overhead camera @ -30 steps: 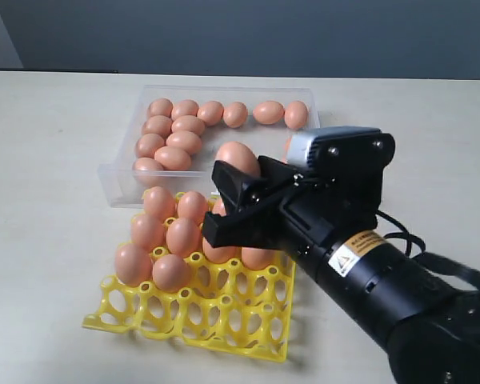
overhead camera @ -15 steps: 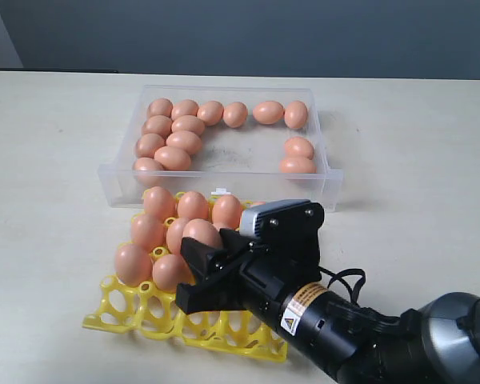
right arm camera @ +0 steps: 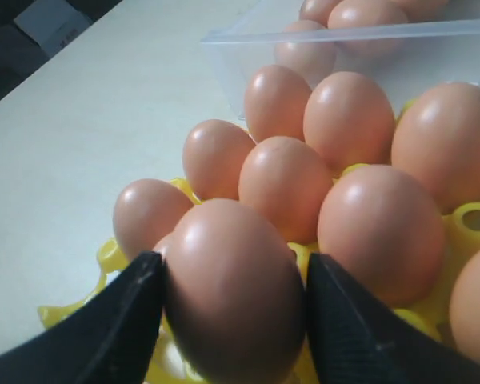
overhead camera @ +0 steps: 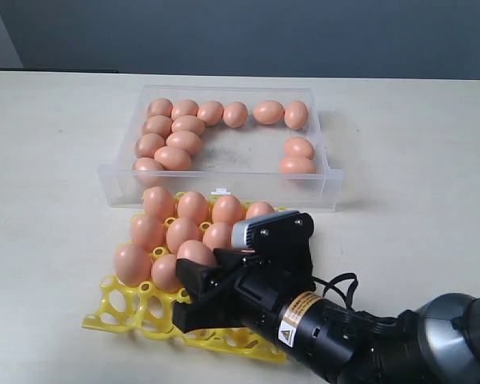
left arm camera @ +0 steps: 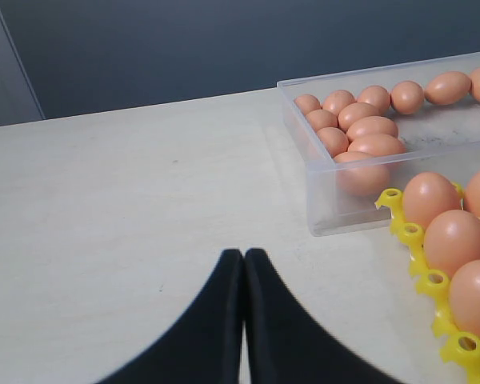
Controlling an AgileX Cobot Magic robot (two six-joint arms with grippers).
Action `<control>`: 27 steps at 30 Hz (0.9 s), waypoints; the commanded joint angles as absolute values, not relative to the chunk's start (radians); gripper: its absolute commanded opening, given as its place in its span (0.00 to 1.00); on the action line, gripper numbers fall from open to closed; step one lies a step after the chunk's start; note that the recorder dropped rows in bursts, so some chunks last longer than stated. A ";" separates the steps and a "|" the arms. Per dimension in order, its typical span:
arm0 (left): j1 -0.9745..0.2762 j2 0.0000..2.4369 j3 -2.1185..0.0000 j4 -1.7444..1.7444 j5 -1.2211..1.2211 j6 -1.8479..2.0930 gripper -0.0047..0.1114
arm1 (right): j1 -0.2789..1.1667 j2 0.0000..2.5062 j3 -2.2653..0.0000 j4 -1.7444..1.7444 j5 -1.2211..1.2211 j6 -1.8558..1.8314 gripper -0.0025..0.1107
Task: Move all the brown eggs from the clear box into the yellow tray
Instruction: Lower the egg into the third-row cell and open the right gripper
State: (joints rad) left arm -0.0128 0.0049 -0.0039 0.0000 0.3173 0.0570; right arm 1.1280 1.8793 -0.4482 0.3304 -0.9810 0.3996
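My right gripper (overhead camera: 190,290) is shut on a brown egg (overhead camera: 196,254), held low over the yellow tray (overhead camera: 136,313) beside the eggs (overhead camera: 182,234) sitting in its far-left cups. In the right wrist view the held egg (right arm camera: 236,292) fills the gap between both black fingers (right arm camera: 124,320), just above a yellow cup. Several more brown eggs (overhead camera: 184,142) lie in the clear box (overhead camera: 330,173) behind the tray. My left gripper (left arm camera: 244,254) is shut and empty, over bare table beside the box (left arm camera: 320,200) and the tray's corner (left arm camera: 408,232).
The right arm's black body (overhead camera: 336,328) covers the tray's near-right cups. Two eggs (overhead camera: 298,157) lie apart at the box's right end. Pale tabletop (overhead camera: 48,200) surrounds the box and tray, with a dark wall behind.
The right arm carried its egg from above the box's front wall down and leftward, low over the tray. The left gripper shows no earlier frame.
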 commanded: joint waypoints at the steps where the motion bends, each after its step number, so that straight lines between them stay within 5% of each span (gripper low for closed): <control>1: -0.009 0.000 0.000 0.000 0.309 0.057 0.04 | 1.129 1.881 -0.445 0.324 -0.974 0.405 0.38; 8: -0.009 0.000 0.000 0.000 0.309 0.057 0.04 | 1.129 1.879 -0.445 0.303 -0.974 0.425 0.42; 13: -0.009 0.000 0.000 0.000 0.309 0.057 0.04 | 1.129 1.879 -0.445 0.322 -0.974 0.423 0.61; 27: -0.009 0.000 0.000 0.000 0.309 0.057 0.04 | 1.129 1.838 -0.445 0.469 -1.110 0.340 0.61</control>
State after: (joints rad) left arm -0.0128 0.0049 -0.0039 0.0000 0.3173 0.0570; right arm 1.1280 1.8650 -0.4482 0.4174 -1.0825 0.3959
